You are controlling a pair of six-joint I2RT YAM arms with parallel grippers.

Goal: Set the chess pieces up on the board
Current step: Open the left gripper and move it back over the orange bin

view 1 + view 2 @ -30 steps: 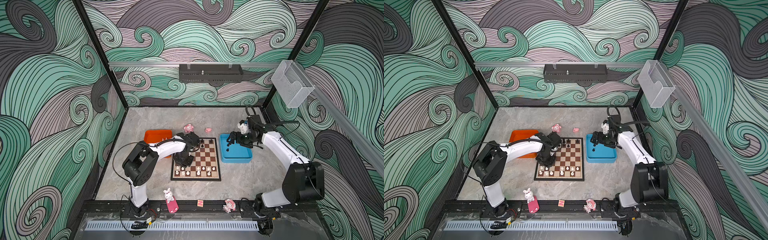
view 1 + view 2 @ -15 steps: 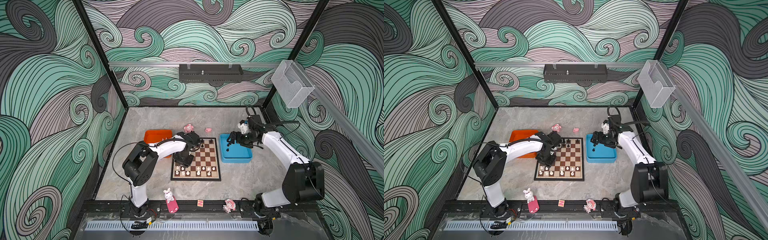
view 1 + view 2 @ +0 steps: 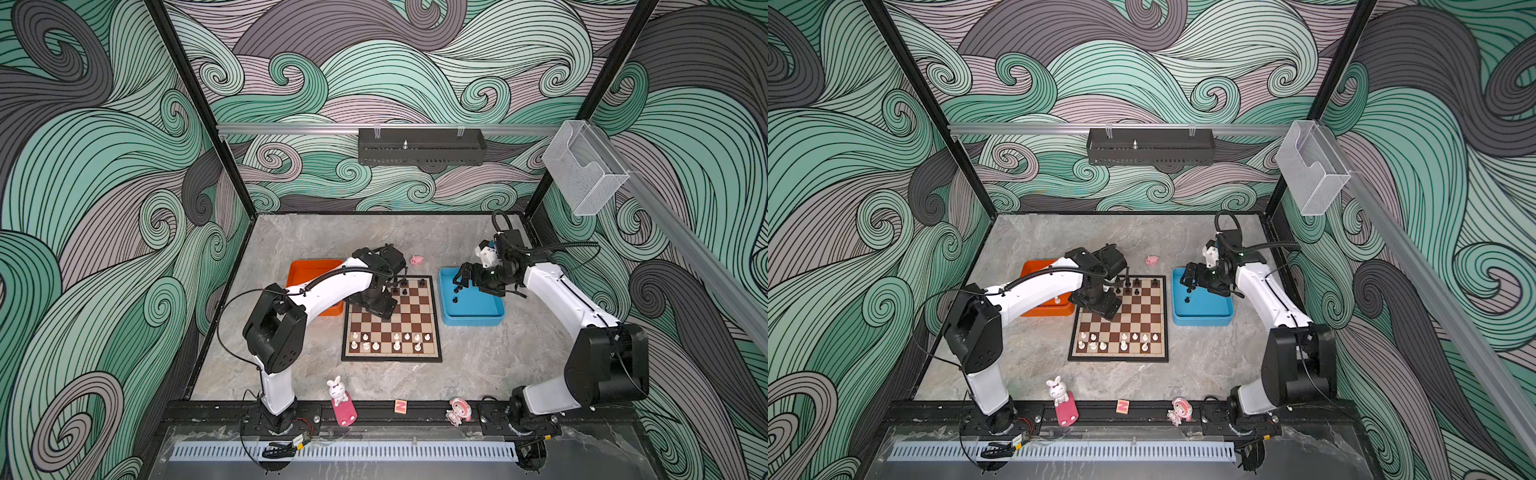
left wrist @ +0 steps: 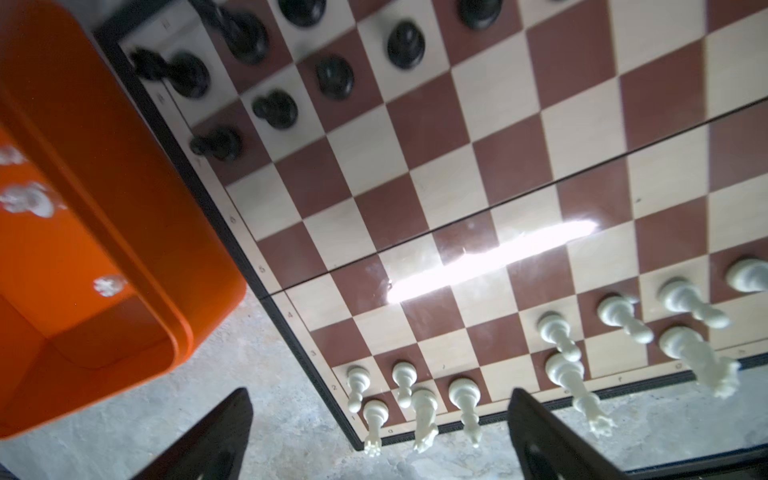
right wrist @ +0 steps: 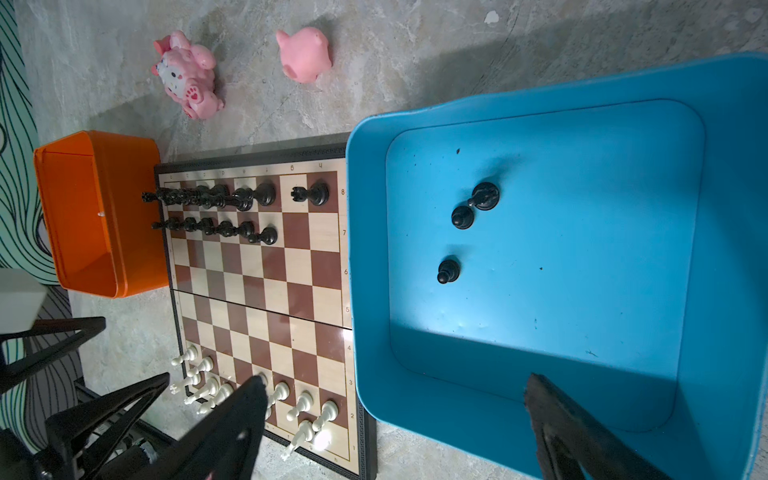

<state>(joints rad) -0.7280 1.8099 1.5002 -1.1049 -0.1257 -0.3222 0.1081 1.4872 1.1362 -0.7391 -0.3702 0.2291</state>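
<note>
The board (image 3: 390, 356) lies mid-table with white chess pieces (image 3: 390, 338) on its two near rows and black chess pieces (image 3: 405, 286) on its far rows. More black chess pieces (image 5: 462, 217) lie in the blue tray (image 3: 473, 322), and a few white ones (image 4: 29, 199) in the orange tray (image 3: 307, 270). My left gripper (image 3: 380, 307) hangs over the board's far left part, open and empty, as the left wrist view (image 4: 378, 395) shows. My right gripper (image 3: 461, 279) hovers open over the blue tray's left side, with nothing between its fingers (image 5: 397, 380).
A pink pig toy (image 3: 416, 260) and a pink kitty figurine (image 5: 187, 75) lie behind the board. On the front rail stand a rabbit figurine (image 3: 338, 390), a small letter block (image 3: 400, 405) and a pink doll (image 3: 457, 411).
My left gripper's jaws have opened wide over the board's far left part. The left arm has risen and moved toward the back; the right arm stays about where it was.
</note>
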